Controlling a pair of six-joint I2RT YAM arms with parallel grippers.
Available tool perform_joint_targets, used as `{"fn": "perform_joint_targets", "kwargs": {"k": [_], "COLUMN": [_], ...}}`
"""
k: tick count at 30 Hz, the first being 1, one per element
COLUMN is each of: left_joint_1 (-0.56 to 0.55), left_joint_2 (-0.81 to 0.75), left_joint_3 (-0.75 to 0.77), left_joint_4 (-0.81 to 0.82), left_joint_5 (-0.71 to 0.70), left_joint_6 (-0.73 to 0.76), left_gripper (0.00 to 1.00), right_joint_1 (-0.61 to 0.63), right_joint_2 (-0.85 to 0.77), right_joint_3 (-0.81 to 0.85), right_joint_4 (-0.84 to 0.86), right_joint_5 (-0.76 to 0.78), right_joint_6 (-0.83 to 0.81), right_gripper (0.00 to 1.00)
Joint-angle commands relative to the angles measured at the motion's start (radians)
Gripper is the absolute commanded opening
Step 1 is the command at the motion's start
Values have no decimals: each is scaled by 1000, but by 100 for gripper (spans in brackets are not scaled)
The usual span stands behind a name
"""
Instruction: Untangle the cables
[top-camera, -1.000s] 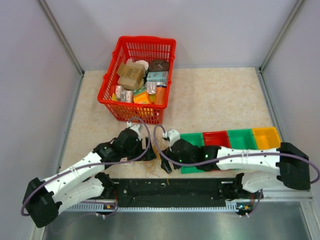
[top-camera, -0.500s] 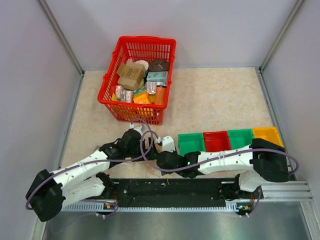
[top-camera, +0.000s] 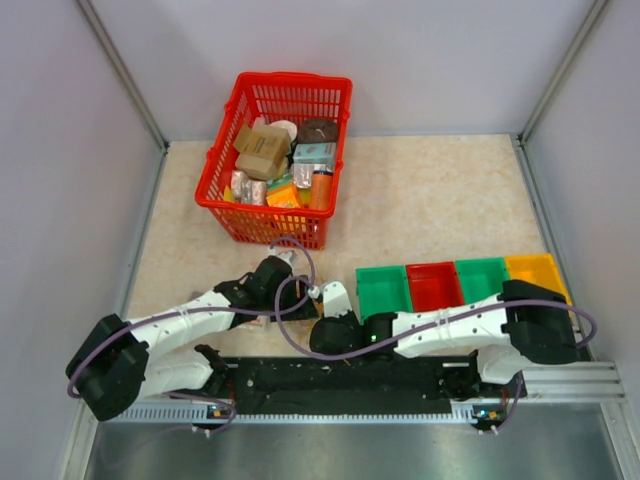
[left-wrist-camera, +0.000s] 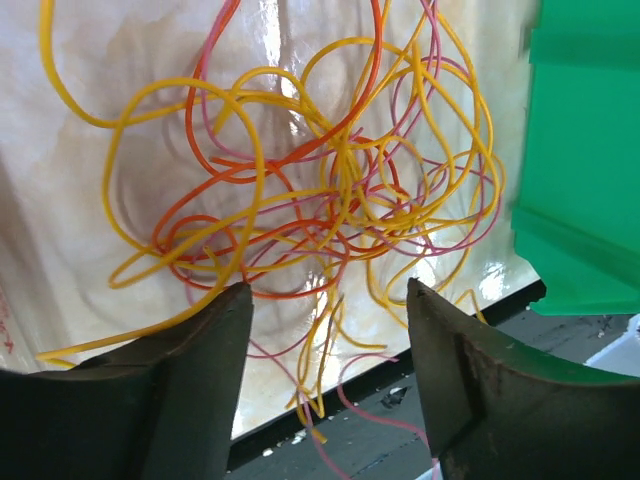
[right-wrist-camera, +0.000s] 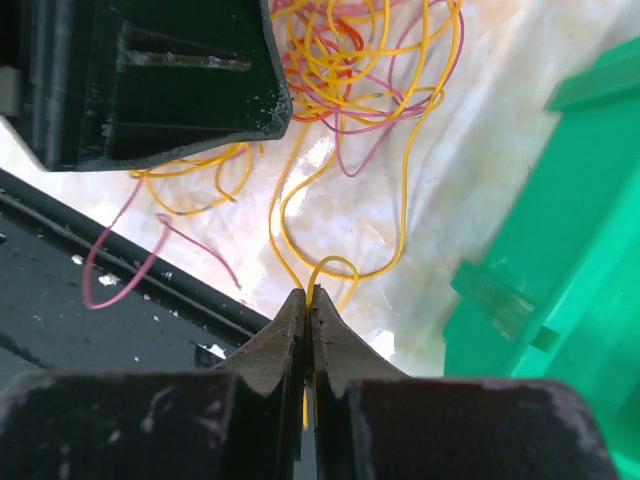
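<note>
On the glossy marbled tabletop (left-wrist-camera: 62, 215), hair-thin, looping yellow-orange-red cables (left-wrist-camera: 340, 172).

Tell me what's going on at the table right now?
Both arms are working on the loose tangle of thin yellow, orange and red wire loops, lying on the beige tabletop beside the green plastic bin. The right hand is shut on one yellow strand at the tangle's edge. The left hand is open above the tangle, gripping nothing.

White arms (top-camera: 185, 322), black joints (top-camera: 110, 365), lilac-grey cabling (top-camera: 460, 315)
</note>
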Motion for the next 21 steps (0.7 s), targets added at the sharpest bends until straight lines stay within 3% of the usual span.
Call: {"fn": "perform_joint_targets", "kwargs": {"k": [1,5,10,15,21], "left_joint_1": [3,3,3,4,4], "left_joint_2": [-14,-31,-18,-18,-44], "left_joint_3": [23,-9,-43,-66,-94], "left_joint_4": [33,33,60,71,70], "left_joint_5": [-51,-90,-99,-105,-119], "left_joint_6": [9,9,-2,-13,-19], "left_gripper": [62,51,30,6,0], "right_joint_1": [10,11,11,11,11], "right_joint_2": [-136,-317,-417,-403,-276], "right_joint_3": [120,261,487,732,1122], "right_joint_4": [-47,-66,-30,26,63], "right_joint_5": [70,144,144,109,66], "right_joint_6": [-78,-211,-392,-568,-803], "right_gripper": [0,0,0,0,0]}}
